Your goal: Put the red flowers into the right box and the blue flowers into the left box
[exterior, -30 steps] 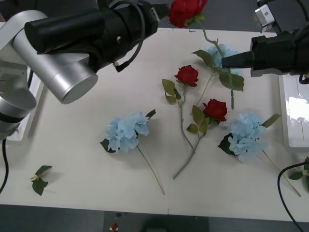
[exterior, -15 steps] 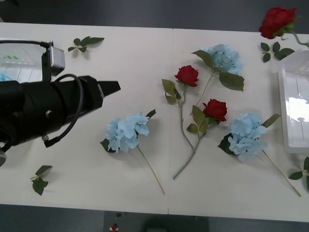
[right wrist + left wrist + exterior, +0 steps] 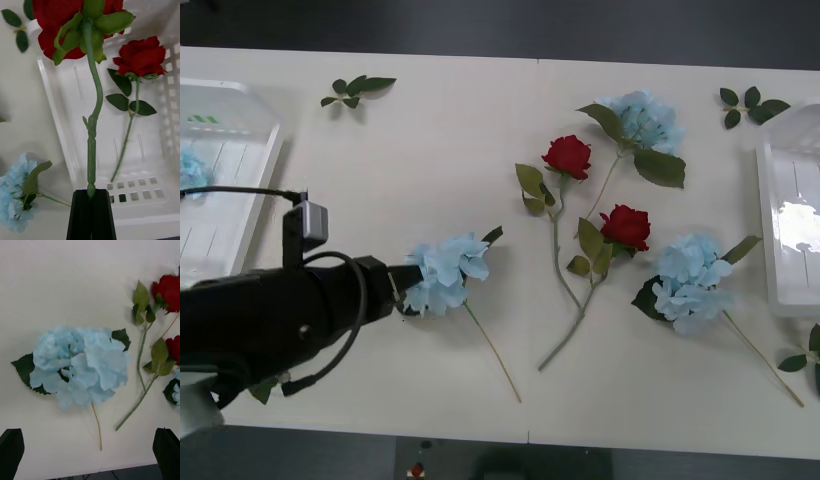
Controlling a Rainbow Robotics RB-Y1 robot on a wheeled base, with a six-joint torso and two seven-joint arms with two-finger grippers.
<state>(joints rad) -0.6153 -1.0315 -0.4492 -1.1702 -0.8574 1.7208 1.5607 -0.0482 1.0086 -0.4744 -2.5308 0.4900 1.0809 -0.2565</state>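
My left gripper (image 3: 394,288) (image 3: 89,432) is open and hovers beside a blue flower (image 3: 443,274) (image 3: 79,367) lying left of the table's middle, apart from it. Two more blue flowers (image 3: 645,118) (image 3: 690,282) and two red flowers (image 3: 567,155) (image 3: 626,226) lie to the right. The left box (image 3: 255,190) holds one blue flower (image 3: 190,166). My right gripper (image 3: 91,195) is shut on the green stem of a red flower (image 3: 60,22), held roughly level over the right box (image 3: 770,215) (image 3: 60,112). Another red flower (image 3: 140,58) lies inside that box.
Loose green leaf sprigs lie at the back left (image 3: 355,88), back right (image 3: 750,100), front left (image 3: 260,385) and front right (image 3: 805,362). A blue flower (image 3: 17,202) lies on the table just outside the right box.
My left arm has swung from the back middle of the table down to the blue flower left of middle. The right arm has carried its red flower off to the right, over the right box.
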